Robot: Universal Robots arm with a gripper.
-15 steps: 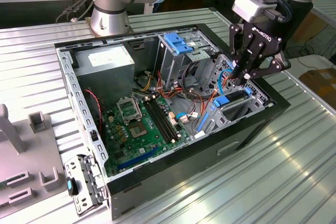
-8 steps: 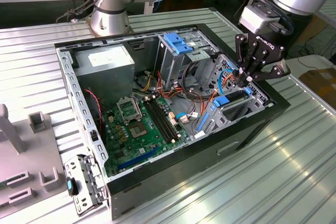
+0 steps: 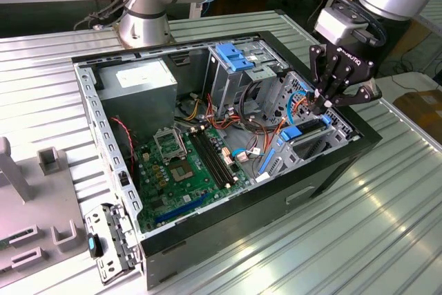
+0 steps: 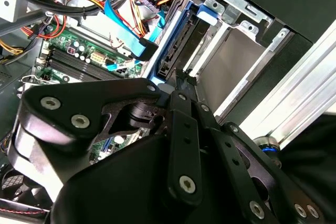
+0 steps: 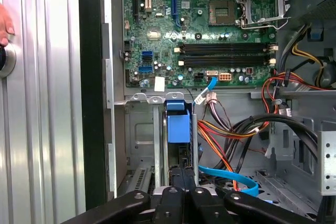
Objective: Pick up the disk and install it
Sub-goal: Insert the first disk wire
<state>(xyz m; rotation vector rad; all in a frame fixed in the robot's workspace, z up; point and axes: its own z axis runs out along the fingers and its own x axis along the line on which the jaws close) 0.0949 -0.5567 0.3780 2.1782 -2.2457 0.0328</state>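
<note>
Found the claw (image 3: 323, 101) clenched, fingertips pinched together at the exposed edge of the disk (image 4: 178, 45), at the end of the case (image 3: 228, 219) toward the exterior view's right. Located the disk standing on edge inside the bay (image 5: 137, 140), between its upright walls, with the bracket (image 5: 177, 124) at the end nearer the board (image 5: 199, 30). Could not tell whether fully seated.

Judged the step in hand as seating the disk in its bay. Advised, for doing it well:
- keeping the disk square to the bay walls;
- pressing straight along the rails, not across them;
- pushing mid-edge to avoid tilt;
- easing off on any binding rather than forcing.

Marked the cables (image 5: 231, 135) as the main hazard, looping just beside the bay. Noted also a ribbon (image 5: 231, 178) lying close to the claw and liable to be trapped.

Recorded materials as follows:
- **Disk:** a flat, rigid slab with a dark metal face.
- **Bracket:** bright blue plastic, smooth and slightly glossy.
- **Bay:** thin stamped sheet steel, pale grey, perforated, with folded edges.
- **Claw:** black, matt, built of jointed links with bright screw heads.
- **Board:** green and densely studded.
- **Cables:** soft and round, in red, orange and yellow.
- **Ribbon:** flat, blue and kinked.
- **Case:** black outside, lying open on a table (image 3: 345, 240) of ribbed bright metal.
</note>
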